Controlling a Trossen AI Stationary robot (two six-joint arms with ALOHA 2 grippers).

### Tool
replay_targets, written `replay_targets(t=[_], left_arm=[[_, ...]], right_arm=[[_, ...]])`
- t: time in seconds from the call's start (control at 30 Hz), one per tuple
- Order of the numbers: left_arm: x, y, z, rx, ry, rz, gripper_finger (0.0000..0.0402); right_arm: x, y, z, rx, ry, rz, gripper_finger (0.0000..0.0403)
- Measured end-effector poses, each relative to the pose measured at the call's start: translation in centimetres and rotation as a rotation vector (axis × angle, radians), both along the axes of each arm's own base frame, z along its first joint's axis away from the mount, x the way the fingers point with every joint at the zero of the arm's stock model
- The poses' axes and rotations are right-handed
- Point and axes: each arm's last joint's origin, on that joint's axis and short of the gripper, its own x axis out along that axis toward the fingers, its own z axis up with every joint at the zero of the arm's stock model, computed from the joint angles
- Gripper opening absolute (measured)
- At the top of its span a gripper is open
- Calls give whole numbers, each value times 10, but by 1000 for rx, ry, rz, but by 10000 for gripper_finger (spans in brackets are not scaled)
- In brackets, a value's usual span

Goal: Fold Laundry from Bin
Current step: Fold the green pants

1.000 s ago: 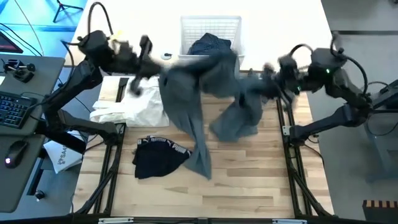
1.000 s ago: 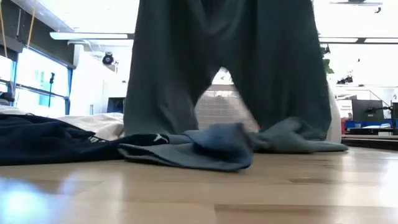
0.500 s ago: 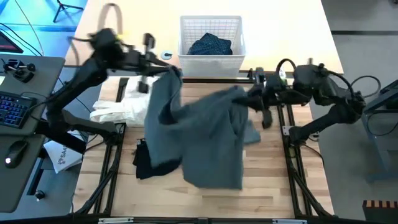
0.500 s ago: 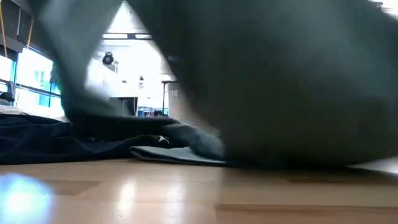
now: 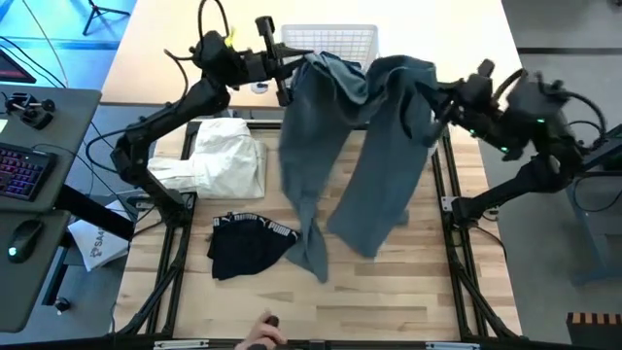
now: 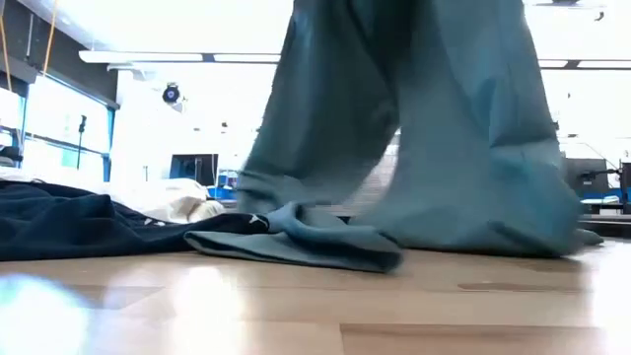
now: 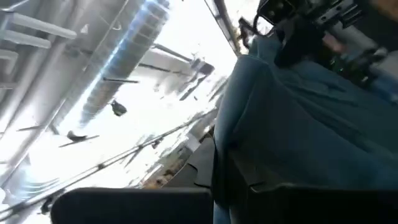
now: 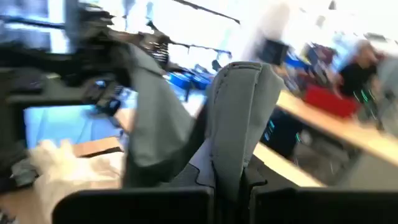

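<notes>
While clamped between left end effector (image 5: 288, 73) and right end effector (image 5: 434, 100), grey-green trousers hang.

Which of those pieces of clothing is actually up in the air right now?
The grey-green trousers. Both arms hold them stretched above the table; only their lower end trails on the wood. The white cloth and black piece lie flat.

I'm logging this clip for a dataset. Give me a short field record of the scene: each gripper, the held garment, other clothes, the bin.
left gripper: shut on grey-green trousers, raised near the bin
right gripper: shut on grey-green trousers, raised at table's right
grey-green trousers: hang between both grippers, lower end trailing on the table
white cloth: heaped at table's left
black piece: on the table, white lettering
bin: white, far edge, partly hidden
</notes>
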Motion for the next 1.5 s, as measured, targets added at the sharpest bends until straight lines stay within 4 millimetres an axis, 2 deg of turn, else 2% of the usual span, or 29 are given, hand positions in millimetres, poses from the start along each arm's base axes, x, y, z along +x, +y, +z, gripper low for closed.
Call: replay_targets(t=[0.1, 0.17, 0.23, 0.37, 0.53, 0.6, 0.7, 0.8, 0.87, 1.1, 1.2, 1.27, 1.4, 1.5], left_arm=[[-2, -1, -5, -62, 148, -100, 0], [-4, -1, -23, -134, 336, -113, 0], [-7, -2, -53, -188, 586, -67, 0], [-15, -9, -126, -201, 1060, 61, 0], [-30, -19, -212, -194, 1271, 130, 0], [-37, -23, -235, -154, 1300, 229, 0], [-47, -30, -255, -144, 1316, 352, 0], [-57, -40, -258, -211, 1333, 339, 10], [-63, -44, -251, -287, 1322, 353, 27], [-98, -62, -196, -395, 1219, 429, 108], [-116, -75, -175, -462, 1166, 447, 127], [-124, -86, -165, -524, 1111, 377, 130], [-116, -102, -161, -747, 1017, 138, 122], [-99, -108, -181, -881, 1020, 98, 108]], right_arm=[[4, 10, -3, -44, 85, 133, 2], [15, 13, -24, 27, 173, 196, 2], [30, 15, -54, 163, 261, 235, 2], [67, 28, -130, 458, 417, 421, 1], [95, 45, -210, 795, 428, 739, 1], [99, 48, -234, 870, 427, 764, 1], [104, 49, -253, 934, 456, 770, 1], [116, 51, -261, 962, 506, 789, 1], [129, 52, -254, 935, 495, 818, 0], [165, 50, -233, 834, 583, 892, 0], [176, 53, -232, 846, 665, 929, 0], [181, 58, -238, 855, 732, 960, 0], [190, 66, -248, 852, 802, 977, 0], [193, 67, -247, 843, 795, 976, 0]])
